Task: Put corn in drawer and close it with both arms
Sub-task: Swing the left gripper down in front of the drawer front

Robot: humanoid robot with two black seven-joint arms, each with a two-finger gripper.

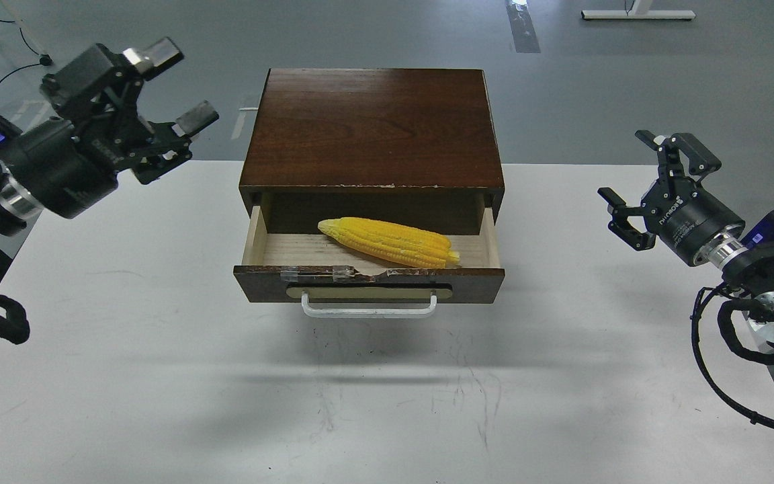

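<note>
Bright yellow against pale wood, the corn lies on its side inside the open drawer, set on a slant with its tapered end toward the back left and its blunt end close to the front right, near the chipped, taped top edge of the dark brown drawer front. The drawer stands pulled out from the cabinet, its white bar handle facing the robot over the white table. By the look of it the first half of the job is done: the cob is in, and nothing holds it. What is left is the closing, and the drawer has not yet been pushed at all, since most of its floor shows. The left gripper hangs in the air up and to the left of the cabinet, its fingers spread wide and empty, well apart from the drawer. The right gripper hovers off to the right, also wide open and holding nothing, well apart from the drawer front. Both would have to come in to the drawer front to push it home, and the cob seems to lie low enough to clear the cabinet's top.
</note>
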